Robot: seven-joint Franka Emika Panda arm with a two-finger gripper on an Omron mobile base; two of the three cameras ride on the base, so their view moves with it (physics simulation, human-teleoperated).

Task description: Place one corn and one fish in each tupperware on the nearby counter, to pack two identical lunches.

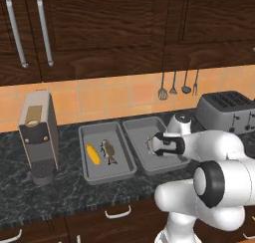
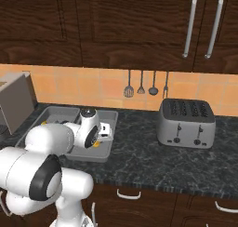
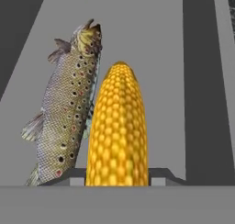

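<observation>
Gripper point(image 3: 117, 182) is low over the right tupperware point(image 1: 134, 130), fingers pinched on a corn point(image 3: 118, 126) at its near end; hand view has the cob running straight out from btw the tips. So the corn is right at the tips, not beside them.

Under it lies a fish point(image 3: 69, 113), flat on the tray floor, just beside the cob on its left in hand view, roughly parallel. Can't tell if cob and fish touch.

Left tupperware point(image 1: 83, 152) already holds its corn point(image 1: 92, 154) and fish point(image 1: 108, 151), side by side, well apart from the gripper. Both trays sit next to each other on the counter point(image 1: 64, 194), btw coffee machine point(image 1: 39, 137) and toaster point(image 2: 186, 123).

Step in hand, as I read it: set the last cob into the right tray. To do it well:
- keep cob inside the walls, lengthwise w/ the tray
- lower till it's near the floor, so it won't bounce or roll when let go
- aim for the bare floor beside the fish, not on top of it
- spread fingers only when low, then lift straight up, no side drag

Risk: round cob may roll vs. sloped wall; harmless if it stays in.
</observation>
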